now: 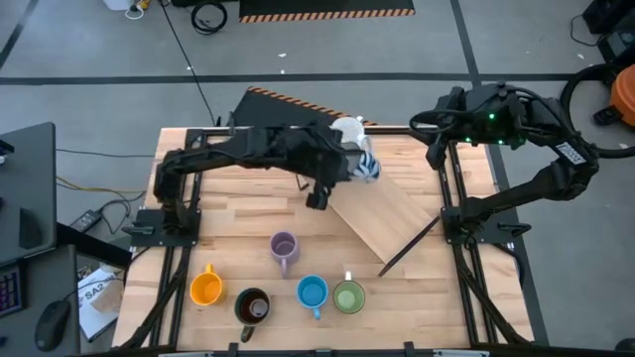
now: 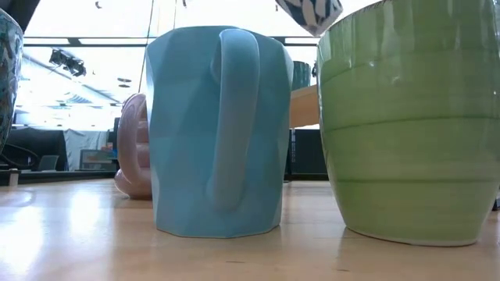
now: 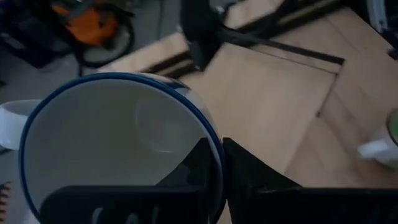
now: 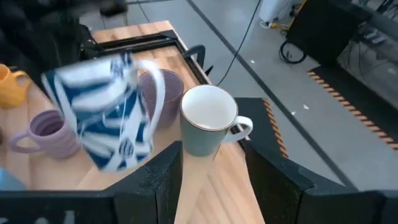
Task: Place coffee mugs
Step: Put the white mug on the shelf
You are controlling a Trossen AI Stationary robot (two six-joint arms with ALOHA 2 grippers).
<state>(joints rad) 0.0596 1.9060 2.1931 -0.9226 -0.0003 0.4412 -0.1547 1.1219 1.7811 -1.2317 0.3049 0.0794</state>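
My left gripper [image 1: 355, 165] reaches over the table's far middle, shut on a blue-and-white patterned mug [image 4: 102, 115], which hangs in the air. Beside it a white mug [image 4: 208, 121] stands upright on its base at the far edge [image 1: 347, 129]. Along the near edge stand lavender [image 1: 284, 248], orange [image 1: 205, 288], dark brown [image 1: 253, 305], blue [image 1: 313, 293] and green [image 1: 348, 297] mugs. Another lavender mug [image 4: 166, 87] shows behind the patterned one. My right gripper [image 4: 214, 180] waits open at the far right [image 1: 429, 127], holding nothing. My left gripper holds the patterned mug by its blue rim [image 3: 214, 155], one finger [image 3: 198, 163] inside the cup and the other [image 3: 249, 171] outside against the wall. The fingers come slanting down from the table's left. The mug [image 2: 308, 12] hangs lifted clear of the table, slightly tilted.
A loose wooden board [image 1: 382, 213] lies askew on the table's right middle, with a thin dark stick [image 1: 407, 248] at its near corner. Black frame rails [image 1: 461, 248] run along both table sides. Bare wood lies between the near mug row and the board.
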